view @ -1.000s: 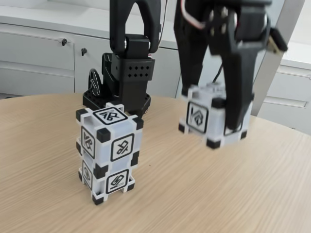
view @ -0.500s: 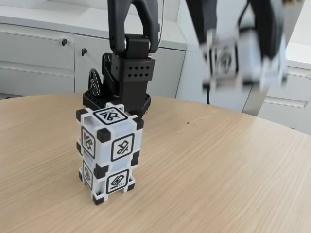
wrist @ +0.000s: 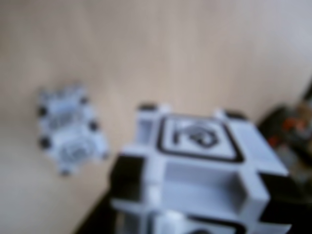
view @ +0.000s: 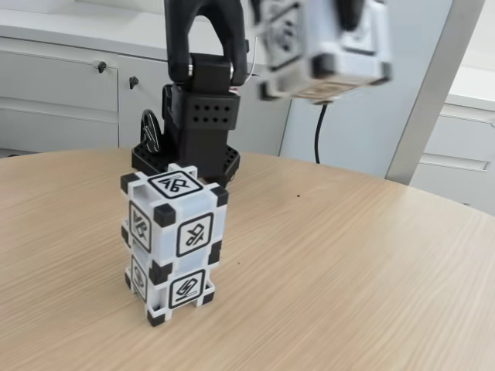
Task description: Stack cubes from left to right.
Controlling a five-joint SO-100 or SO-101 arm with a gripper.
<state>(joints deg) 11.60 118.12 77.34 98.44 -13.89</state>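
Two cubes stand stacked on the wooden table (view: 348,270) left of centre in the fixed view, the upper cube (view: 176,212) squarely on the lower cube (view: 172,282). A third cube (view: 321,46) hangs high in the air, up and to the right of the stack, blurred by motion. My gripper (view: 334,27) is shut on it, its black fingers mostly cut off by the top edge. In the wrist view the held cube (wrist: 200,165) looms close, and the stack (wrist: 70,129) lies blurred far below at the left.
The arm's black base (view: 197,127) stands right behind the stack. A black cable (view: 317,131) hangs behind the table, with grey cabinets (view: 62,85) along the back wall. Bare tabletop stretches to the right of the stack.
The gripper has lifted the third cube from just above the table at the right, up and leftward toward the stack. The stack has not moved.
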